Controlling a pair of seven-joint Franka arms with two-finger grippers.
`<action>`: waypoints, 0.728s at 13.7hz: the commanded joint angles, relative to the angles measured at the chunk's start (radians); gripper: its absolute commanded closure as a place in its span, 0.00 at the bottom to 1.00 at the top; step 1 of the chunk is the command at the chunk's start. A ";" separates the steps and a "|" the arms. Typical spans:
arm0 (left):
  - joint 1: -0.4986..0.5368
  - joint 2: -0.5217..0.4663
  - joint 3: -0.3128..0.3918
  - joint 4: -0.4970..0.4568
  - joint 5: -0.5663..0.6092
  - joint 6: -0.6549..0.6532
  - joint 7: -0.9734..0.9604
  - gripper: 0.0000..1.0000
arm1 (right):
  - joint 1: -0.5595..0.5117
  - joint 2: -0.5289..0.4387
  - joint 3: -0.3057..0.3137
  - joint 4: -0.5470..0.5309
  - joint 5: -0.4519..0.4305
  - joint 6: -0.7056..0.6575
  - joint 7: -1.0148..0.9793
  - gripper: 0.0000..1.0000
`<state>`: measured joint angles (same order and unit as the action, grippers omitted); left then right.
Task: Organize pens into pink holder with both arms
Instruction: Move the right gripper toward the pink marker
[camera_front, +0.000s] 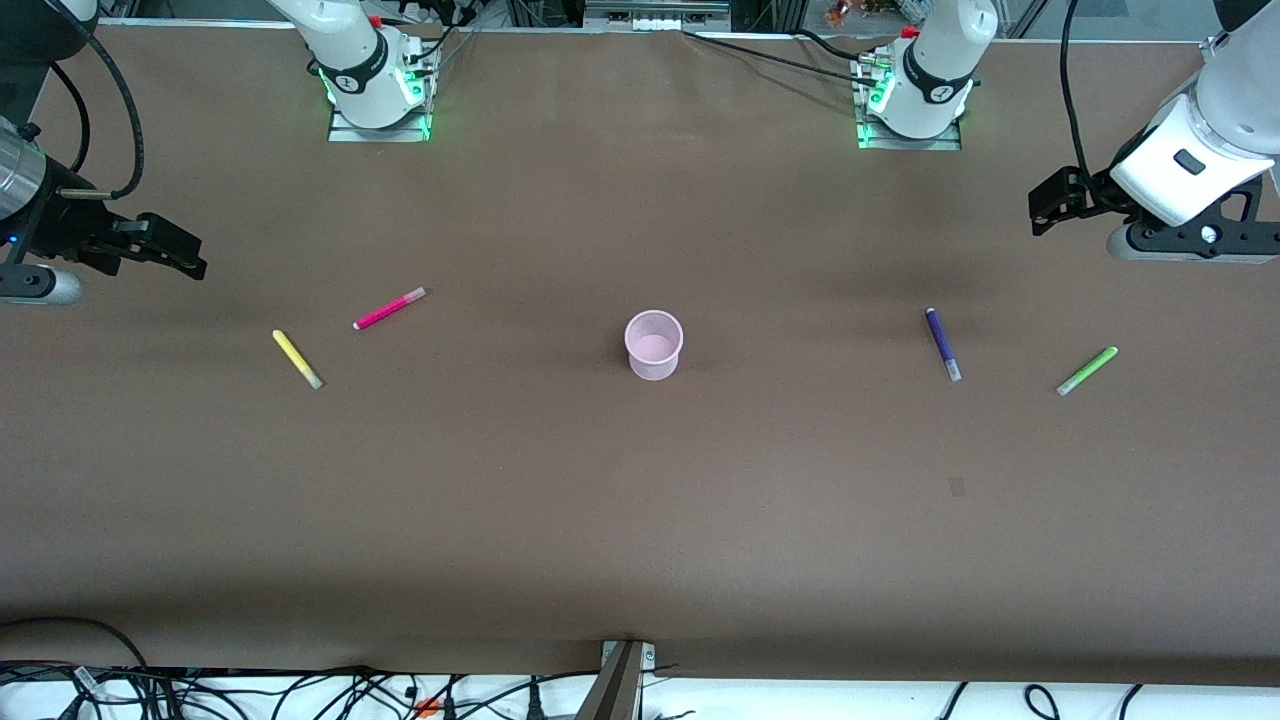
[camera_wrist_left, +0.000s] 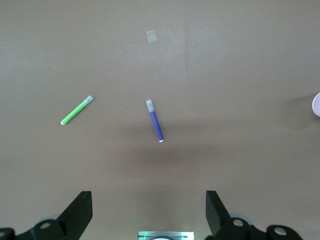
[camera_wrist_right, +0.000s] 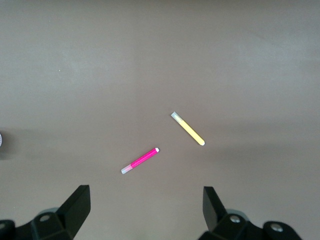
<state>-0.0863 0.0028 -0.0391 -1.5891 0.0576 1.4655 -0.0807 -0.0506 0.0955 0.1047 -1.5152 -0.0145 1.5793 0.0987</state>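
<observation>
On the brown table (camera_front: 640, 500), four pens surround the pink holder (camera_front: 654, 345); my left gripper (camera_wrist_left: 149, 212) and right gripper (camera_wrist_right: 146, 210) hover released, grasping nothing.

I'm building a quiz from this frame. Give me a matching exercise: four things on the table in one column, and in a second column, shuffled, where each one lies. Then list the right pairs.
Things
1. pink holder
2. yellow pen
3. lime green pen
4. dark purple pen

Places
A. closest of all to the left arm's end of the table
B. middle of the table, upright, nothing in it
C. closest of all to the right arm's end, beside the magenta pen
D. between the holder and the lime green pen

Pairs: 1-B, 2-C, 3-A, 4-D
</observation>
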 joint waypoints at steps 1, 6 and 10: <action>0.007 0.016 -0.001 0.040 -0.010 -0.028 0.009 0.00 | -0.005 0.010 0.001 0.018 0.008 -0.013 -0.007 0.00; 0.010 0.016 -0.001 0.038 -0.012 -0.028 0.007 0.00 | -0.005 0.035 0.003 0.026 -0.004 -0.007 0.024 0.00; 0.008 0.016 -0.001 0.040 -0.012 -0.028 0.006 0.00 | 0.000 0.072 0.003 0.007 0.011 -0.008 0.238 0.00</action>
<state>-0.0830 0.0028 -0.0390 -1.5891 0.0576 1.4655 -0.0807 -0.0507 0.1374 0.1036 -1.5157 -0.0145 1.5816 0.2490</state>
